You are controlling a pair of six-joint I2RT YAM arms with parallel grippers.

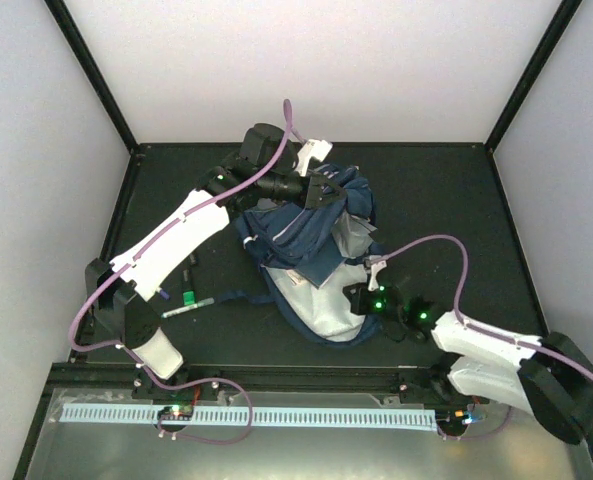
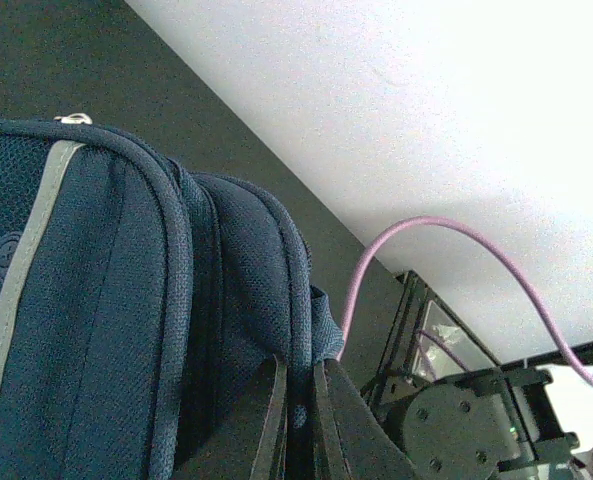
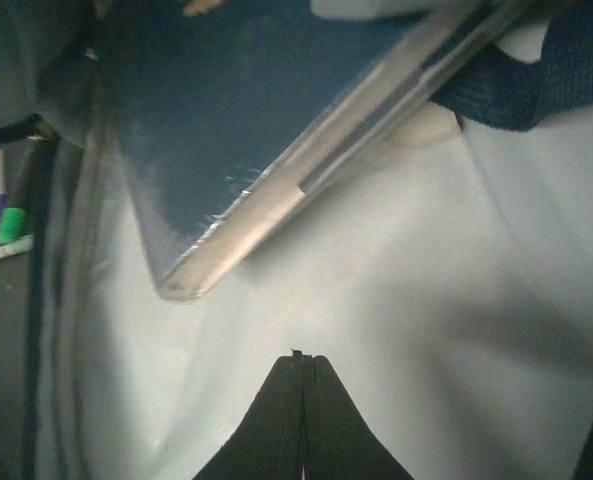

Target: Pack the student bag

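Note:
The student bag [image 1: 321, 225] lies mid-table, navy with thin pale stripes, its pale grey lining [image 1: 321, 305] open toward the near edge. My left gripper [image 1: 321, 190] is at the bag's far top, shut on a fold of its navy fabric [image 2: 301, 400]; the bag [image 2: 126, 300] fills the left half of that view. A dark blue book [image 1: 301, 245] with a pale page edge sticks into the opening. My right gripper [image 1: 361, 298] sits at the opening's near right, jaws shut [image 3: 303, 357] over the lining [image 3: 426, 300], just below the book's corner [image 3: 226, 130].
A green-capped marker [image 1: 188, 296] and a white pen [image 1: 191, 310] lie on the black table left of the bag, also at the left edge of the right wrist view [image 3: 6, 225]. White walls enclose the table. A purple cable [image 2: 446, 230] arcs near the left wrist.

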